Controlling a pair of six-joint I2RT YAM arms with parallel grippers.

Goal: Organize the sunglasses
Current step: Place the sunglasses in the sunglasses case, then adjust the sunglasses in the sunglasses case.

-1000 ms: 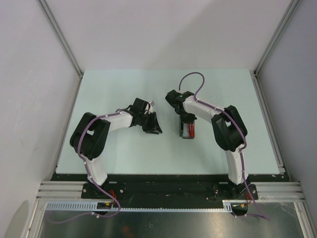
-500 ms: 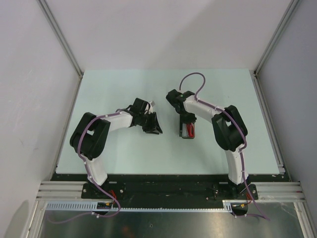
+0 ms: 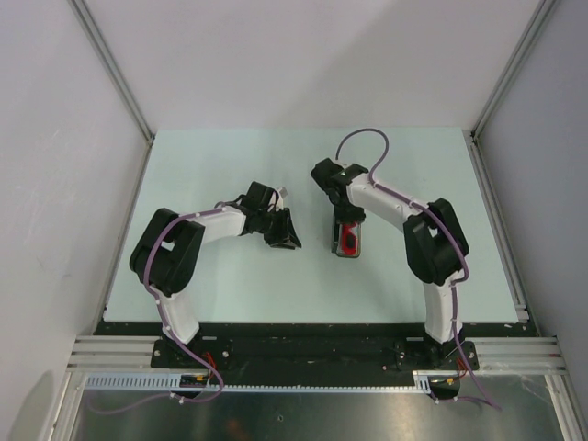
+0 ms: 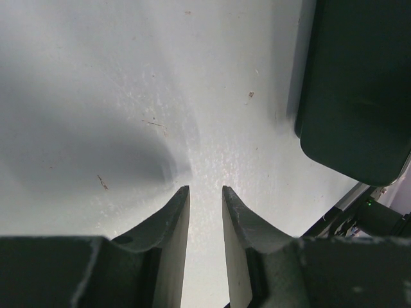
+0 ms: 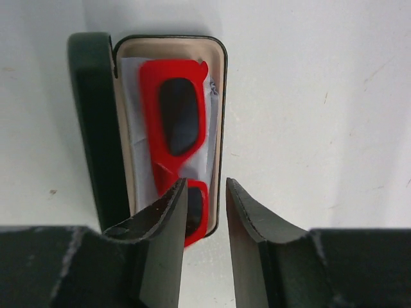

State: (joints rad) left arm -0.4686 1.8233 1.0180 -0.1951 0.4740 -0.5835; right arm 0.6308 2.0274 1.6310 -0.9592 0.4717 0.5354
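The red sunglasses (image 5: 176, 122) lie folded inside an open black case (image 5: 220, 96), on a pale cloth (image 5: 131, 128); the lid (image 5: 95, 128) stands up on the left side. In the top view the sunglasses (image 3: 349, 239) show as a red patch in the case (image 3: 336, 243) at mid-table. My right gripper (image 5: 204, 187) hovers just over the far end of the case, fingers slightly apart, holding nothing; from above the right gripper (image 3: 346, 217) sits at the case's far end. My left gripper (image 3: 287, 236) rests low to the left, narrowly open and empty.
In the left wrist view the left gripper (image 4: 205, 192) points at bare table (image 4: 128, 96), with the dark case (image 4: 353, 96) at the upper right. Aluminium rails (image 3: 119, 83) and grey walls border the table.
The right gripper has risen slightly and begun to open, still over the case. The left arm has not moved.
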